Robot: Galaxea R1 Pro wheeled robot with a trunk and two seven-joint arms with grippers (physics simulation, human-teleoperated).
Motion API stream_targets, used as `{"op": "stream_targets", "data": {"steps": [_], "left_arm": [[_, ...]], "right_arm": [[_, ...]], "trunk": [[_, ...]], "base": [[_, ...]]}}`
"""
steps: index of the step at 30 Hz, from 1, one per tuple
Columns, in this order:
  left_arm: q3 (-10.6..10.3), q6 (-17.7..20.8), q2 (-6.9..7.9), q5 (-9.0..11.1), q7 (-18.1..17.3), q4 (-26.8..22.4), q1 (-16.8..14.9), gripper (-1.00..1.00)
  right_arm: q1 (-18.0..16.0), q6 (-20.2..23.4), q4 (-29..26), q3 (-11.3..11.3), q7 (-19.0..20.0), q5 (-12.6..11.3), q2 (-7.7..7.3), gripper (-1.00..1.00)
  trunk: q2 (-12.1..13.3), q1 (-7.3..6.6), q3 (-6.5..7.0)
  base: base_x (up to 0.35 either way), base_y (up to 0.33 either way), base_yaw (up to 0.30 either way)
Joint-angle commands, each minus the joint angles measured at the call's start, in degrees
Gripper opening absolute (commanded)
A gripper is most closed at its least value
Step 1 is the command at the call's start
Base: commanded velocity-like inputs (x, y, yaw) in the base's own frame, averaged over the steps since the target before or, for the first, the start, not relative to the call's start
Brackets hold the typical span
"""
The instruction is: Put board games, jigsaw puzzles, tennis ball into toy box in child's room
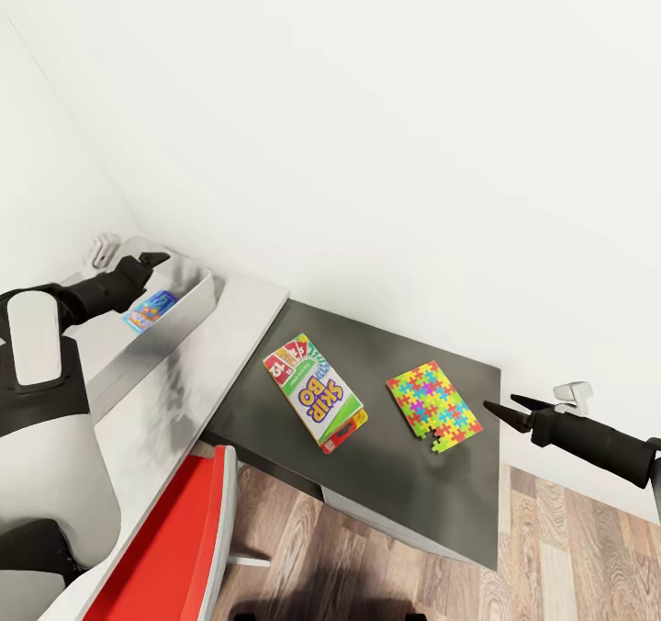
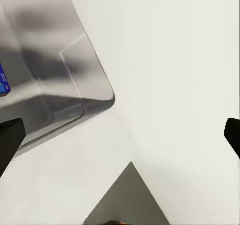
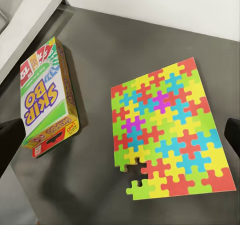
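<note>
Beside the right claw lies the jigsaw puzzle.

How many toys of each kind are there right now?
Board games: 2, the Skip-Bo box on the dark table top and a blue box in the toy box
Jigsaw puzzles: 1
Total: 3 toys
</note>
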Motion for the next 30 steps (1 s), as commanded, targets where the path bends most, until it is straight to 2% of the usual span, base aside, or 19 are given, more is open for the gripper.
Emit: {"op": "stream_targets", "data": {"steps": [1,3,5,9,13,30], "left_arm": [[0.0,0.2,-0.01,0.6,0.5,-0.1,0.0,1.0],[-0.1,0.2,-0.41,0.6,0.6,-1.0,0.6,1.0],[0.3,0.9,0.25,-0.1,1.2,-1.7,0.0,1.0],[0.2,1.6,1.44,-1.0,1.6,-3.0,-1.3,1.0],[0.2,1.6,1.44,-1.0,1.6,-4.1,-2.6,1.0],[0.2,1.6,1.44,-1.0,1.6,-4.1,-2.6,1.0]], "right_arm": [[0.0,0.5,0.0,0.0,0.0,-0.3,-0.01,1.0],[0.0,0.4,0.0,-0.1,0.0,-0.3,-0.01,1.0],[-0.7,1.0,0.5,-0.7,-0.3,-0.7,0.59,1.0],[-1.5,1.0,0.5,-1.1,-0.2,-0.7,0.6,1.0],[-1.5,1.0,0.5,-1.1,-0.2,-0.7,0.6,1.0],[-1.5,1.0,0.5,-1.1,-0.2,-0.7,0.6,1.0]], "trunk": [[-0.1,0.03,-0.08],[-0.1,0.03,-0.08],[-0.1,0.03,-0.08],[-0.1,0.03,-0.08],[-0.1,0.03,-0.08],[-0.1,0.03,-0.08]], "base": [[0.0,0.0,0.0],[0.0,0.0,0.0],[0.0,0.0,0.0],[0.0,0.0,0.0],[0.0,0.0,0.0],[0.0,0.0,0.0]]}}
